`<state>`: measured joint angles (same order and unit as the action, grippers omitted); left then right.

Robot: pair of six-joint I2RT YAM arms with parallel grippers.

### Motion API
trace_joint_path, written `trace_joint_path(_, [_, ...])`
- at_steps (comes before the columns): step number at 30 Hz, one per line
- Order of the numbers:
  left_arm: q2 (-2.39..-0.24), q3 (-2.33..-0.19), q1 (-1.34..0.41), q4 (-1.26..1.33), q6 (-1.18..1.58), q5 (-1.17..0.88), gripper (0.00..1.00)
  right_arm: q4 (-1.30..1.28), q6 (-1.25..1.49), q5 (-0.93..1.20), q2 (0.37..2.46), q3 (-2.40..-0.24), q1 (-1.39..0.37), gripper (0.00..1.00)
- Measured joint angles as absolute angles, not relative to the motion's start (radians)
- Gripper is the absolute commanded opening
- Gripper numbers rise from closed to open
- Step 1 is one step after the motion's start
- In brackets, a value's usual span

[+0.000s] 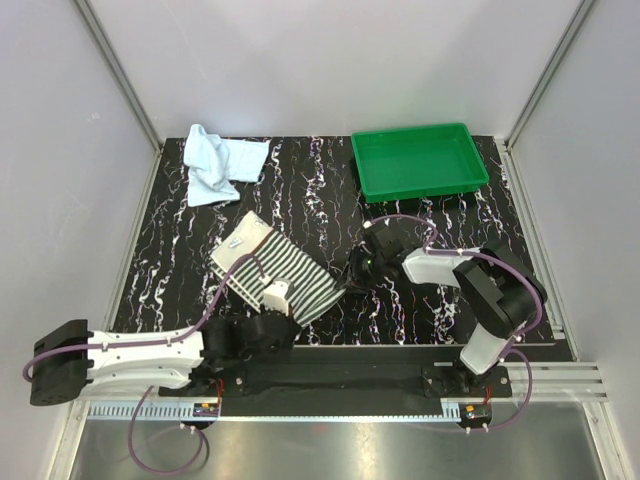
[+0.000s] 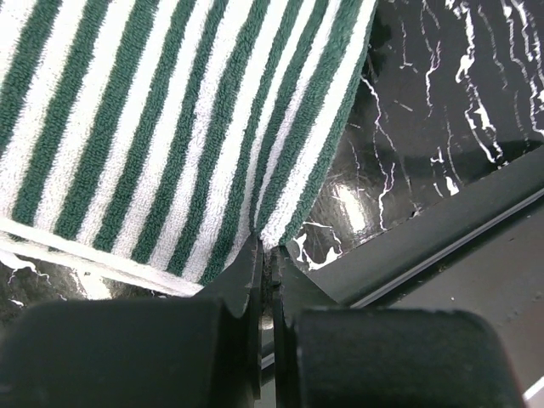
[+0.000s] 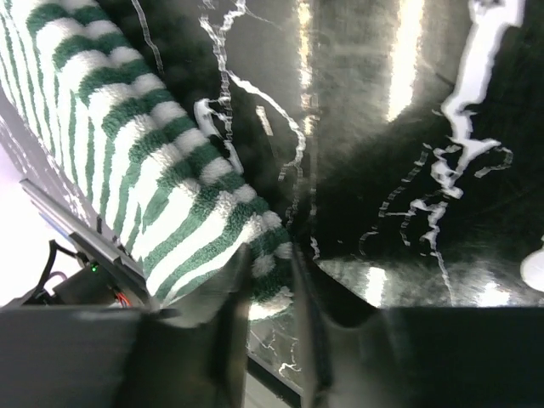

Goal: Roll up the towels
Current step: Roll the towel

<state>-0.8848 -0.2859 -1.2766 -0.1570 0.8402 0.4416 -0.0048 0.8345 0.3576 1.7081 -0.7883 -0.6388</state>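
Both arms at the near edge of the striped towel (image 1: 280, 265)

The towel lies flat on the worktop (image 1: 180, 240). The left fingers (image 2: 253, 270) are pressed together on its near hem. The right fingers (image 3: 231, 297) straddle its right corner, narrowly apart; whether they pinch it, I cannot tell. The blue towel (image 1: 215, 165) lies crumpled at the far left.

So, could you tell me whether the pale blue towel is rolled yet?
Not rolled: the pale blue towel lies loose and rumpled, bunched on its left side and flatter on its right.
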Motion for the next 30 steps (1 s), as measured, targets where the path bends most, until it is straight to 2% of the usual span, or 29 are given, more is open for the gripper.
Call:
trace_joint_path(6, [-0.878,-0.284,-1.277,-0.162,0.850,0.441,0.00,-0.046,0.829,0.342,1.693,-0.778,-0.641,0.12])
trace_joint_path(7, [-0.879,-0.284,-1.277,-0.161,0.854,0.440,0.00,-0.072,0.822,0.334,1.684,-0.781,-0.641,0.02])
trace_joint_path(8, [-0.879,-0.284,-1.277,-0.159,0.860,0.438,0.00,-0.115,0.809,0.324,1.670,-0.790,-0.641,0.00])
trace_joint_path(13, [-0.879,-0.293,-1.277,-0.157,0.923,0.428,0.00,-0.428,0.732,0.250,1.615,-0.917,-0.650,0.00])
trace_joint_path(18, [-0.884,-0.332,-1.277,-0.163,0.997,0.410,0.00,-0.636,0.653,0.210,1.615,-1.062,-0.651,0.00])
trace_joint_path(26, [-0.888,-0.246,-1.223,-0.049,1.123,0.340,0.00,-0.797,0.587,0.206,1.769,-1.228,-0.653,0.00])
trace_joint_path(30, [-0.857,-0.137,-1.110,0.072,1.158,0.244,0.00,-0.838,0.572,0.223,1.848,-1.279,-0.654,0.09])
